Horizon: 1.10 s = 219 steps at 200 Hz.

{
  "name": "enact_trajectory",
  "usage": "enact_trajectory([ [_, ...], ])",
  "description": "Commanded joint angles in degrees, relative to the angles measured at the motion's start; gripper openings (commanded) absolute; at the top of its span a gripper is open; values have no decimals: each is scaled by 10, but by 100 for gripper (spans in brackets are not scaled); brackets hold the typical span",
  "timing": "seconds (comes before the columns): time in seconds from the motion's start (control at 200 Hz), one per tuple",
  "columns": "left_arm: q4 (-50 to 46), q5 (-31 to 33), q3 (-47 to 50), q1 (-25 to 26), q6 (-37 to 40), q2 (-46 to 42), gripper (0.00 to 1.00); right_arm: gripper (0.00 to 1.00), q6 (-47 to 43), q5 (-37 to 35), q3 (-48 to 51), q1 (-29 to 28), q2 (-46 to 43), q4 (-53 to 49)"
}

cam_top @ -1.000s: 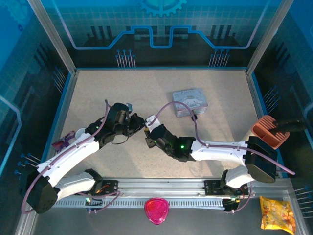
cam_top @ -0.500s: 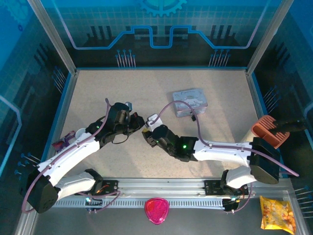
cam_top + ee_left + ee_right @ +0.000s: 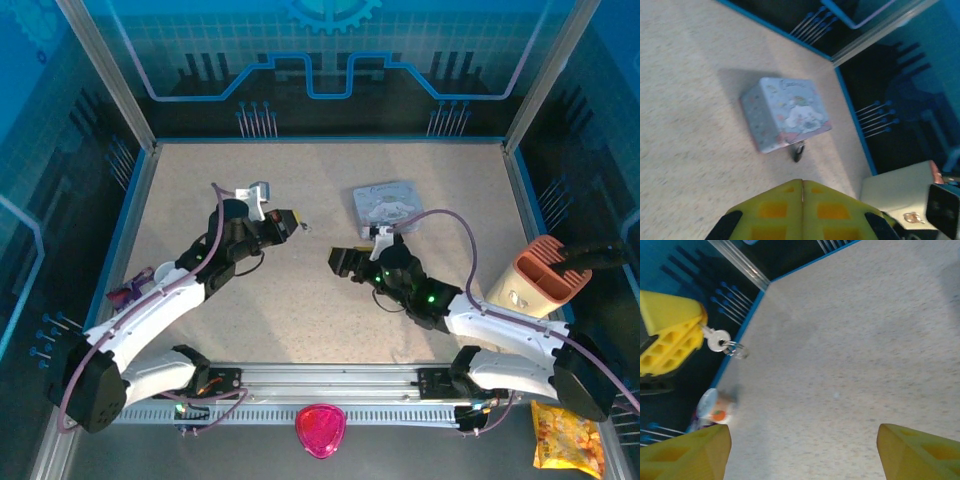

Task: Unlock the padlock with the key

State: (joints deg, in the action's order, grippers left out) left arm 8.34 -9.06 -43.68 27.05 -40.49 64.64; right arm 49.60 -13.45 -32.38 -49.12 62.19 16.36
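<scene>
My left gripper point(image 3: 288, 221) is shut on the key point(image 3: 303, 226) and held above the table left of centre. In the right wrist view the small silvery key point(image 3: 716, 339) and its ring stick out of the left gripper's yellow fingers point(image 3: 671, 332). From the left wrist view the closed pads point(image 3: 802, 183) hide the key. The padlock point(image 3: 798, 151), small and dark, lies against the near edge of the pale blue cartoon tin point(image 3: 785, 112). My right gripper point(image 3: 343, 262) is open and holds nothing, just in front of the tin point(image 3: 388, 205); its fingertips point(image 3: 685, 452) stand wide apart.
An orange-topped white holder point(image 3: 540, 275) stands at the right edge. A purple wrapper point(image 3: 130, 290) lies at the left wall. A pink dish point(image 3: 320, 430) and a yellow snack bag point(image 3: 567, 435) sit in front of the rail.
The two grippers were close together at mid-table. They have parted: the left has moved back and up with the key, and the right has swung right toward the tin.
</scene>
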Motion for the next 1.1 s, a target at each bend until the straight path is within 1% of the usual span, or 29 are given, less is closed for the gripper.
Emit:
enact_trajectory([
  [0.0, 127, -56, 29, 3, 6, 2, 0, 78, 76, 92, 6, 34, -22, 117],
  [0.085, 151, -62, 39, 4, -1, 2, 0, 77, 106, 134, 29, 58, -23, 192],
  [0.195, 197, -78, 52, 8, -20, 2, 0, 75, 117, 166, 49, 75, -18, 265],
  [0.335, 226, -94, 56, 27, -24, 4, 0, 75, 112, 182, 45, 81, -12, 263],
  [0.44, 266, -112, 65, 37, -41, 9, 0, 73, 119, 196, 50, 85, -1, 297],
  [0.57, 287, -116, 70, 48, -47, 10, 0, 67, 114, 217, 42, 88, 9, 310],
  [0.715, 292, -119, 69, 52, -50, 12, 0, 57, 115, 233, 42, 88, 18, 335],
  [0.881, 296, -128, 68, 53, -53, 12, 0, 45, 116, 239, 44, 89, 21, 339],
  [1.091, 299, -139, 67, 54, -53, 14, 0, 41, 122, 251, 45, 90, 30, 360],
])
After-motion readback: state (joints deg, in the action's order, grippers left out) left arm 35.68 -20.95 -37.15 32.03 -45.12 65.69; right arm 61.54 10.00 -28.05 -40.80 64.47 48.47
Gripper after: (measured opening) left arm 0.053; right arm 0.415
